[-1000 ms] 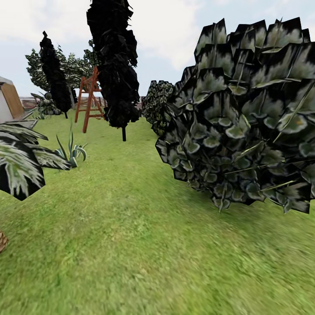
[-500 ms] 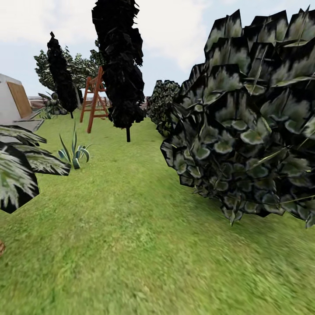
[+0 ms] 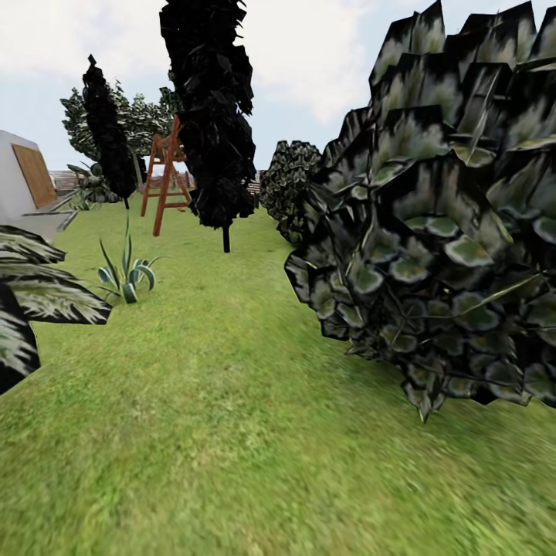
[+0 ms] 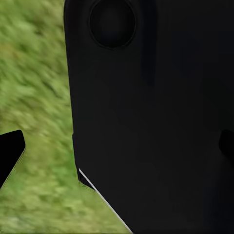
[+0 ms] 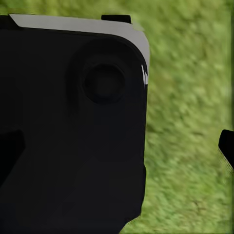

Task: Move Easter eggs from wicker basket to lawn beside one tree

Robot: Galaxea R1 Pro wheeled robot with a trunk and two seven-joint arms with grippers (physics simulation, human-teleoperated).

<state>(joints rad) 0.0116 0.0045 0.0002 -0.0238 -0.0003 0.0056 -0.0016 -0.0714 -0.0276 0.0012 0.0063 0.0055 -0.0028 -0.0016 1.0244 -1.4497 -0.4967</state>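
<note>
1. Head view: broad lawn (image 3: 224,432) of short mottled green grass, running from the foreground to the far end of the garden.
2. Right of view: large bush (image 3: 440,232) of dark, pale-centred leaves, close to the camera, lowest leaves just above the grass.
3. Left edge: striped leaves of another plant (image 3: 35,297), cut off by the frame.
4. Beyond those leaves: small spiky agave-like plant (image 3: 126,274) standing on the grass.
5. Centre distance: tall all-black columnar tree (image 3: 210,116) on a thin dark trunk; second, slimmer black tree (image 3: 108,131) further left.
6. Between the two black trees: reddish-brown wooden stepladder (image 3: 166,181), upright on the grass.
7. Behind the ladder: leafy dark green crowns (image 3: 139,120); trunks not discernible.
8. Smaller round bush (image 3: 287,185) at mid-distance, right of the columnar tree.
9. Far left: pale structure with a brown panel (image 3: 27,181).
10. Left wrist view: dark robot body (image 4: 151,117) close to the lens, blurred grass beside it; dark finger tip (image 4: 9,155) at one edge. Opening and any load cannot be judged.
11. Right wrist view: dark housing with pale trim (image 5: 73,126) over grass; dark finger tip (image 5: 226,146) at one edge. Opening and any load cannot be judged.
</note>
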